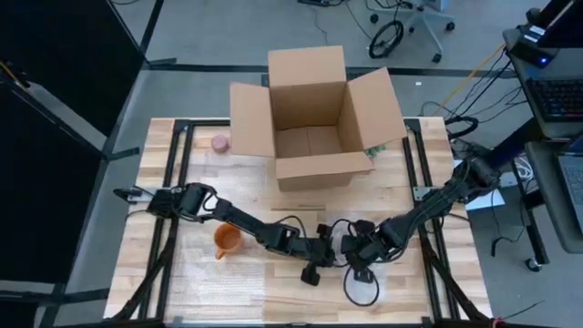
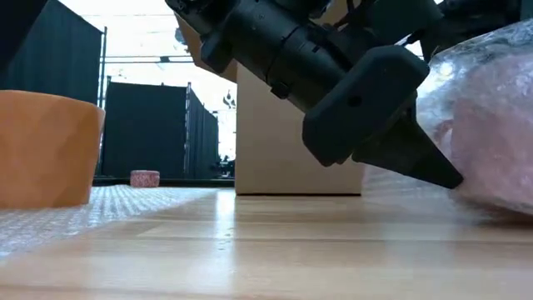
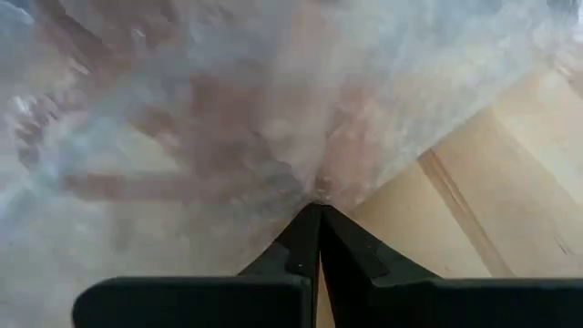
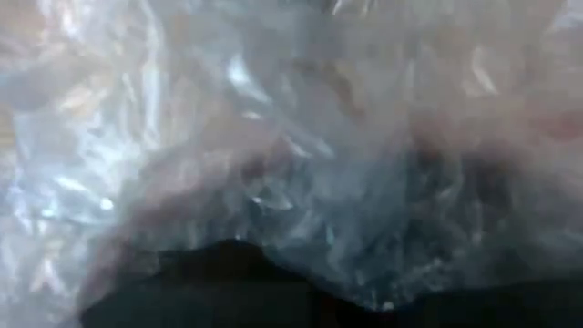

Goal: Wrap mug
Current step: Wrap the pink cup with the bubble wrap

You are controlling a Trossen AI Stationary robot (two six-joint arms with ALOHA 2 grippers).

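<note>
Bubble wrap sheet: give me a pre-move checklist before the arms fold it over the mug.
1. Left gripper fingers pinch the clear bubble wrap sheet: ok.
2. Right gripper's hold on the wrap: cannot tell.
3. Orange ceramic mug stands upright on the wrap: ok.
4. Mug covered yet: not ok, bare.
5. Open brown cardboard box stands apart from the mug: ok.
6. Small pink round object lies away from the fold: ok.

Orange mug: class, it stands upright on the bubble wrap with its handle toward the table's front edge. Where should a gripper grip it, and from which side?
Grip the orange mug across its rim, coming from above. It stands upright with its mouth open, so one finger could probably slip inside and one outside. The handle sticks out toward the table's front edge, but looks small for a reliable pinch.
</note>
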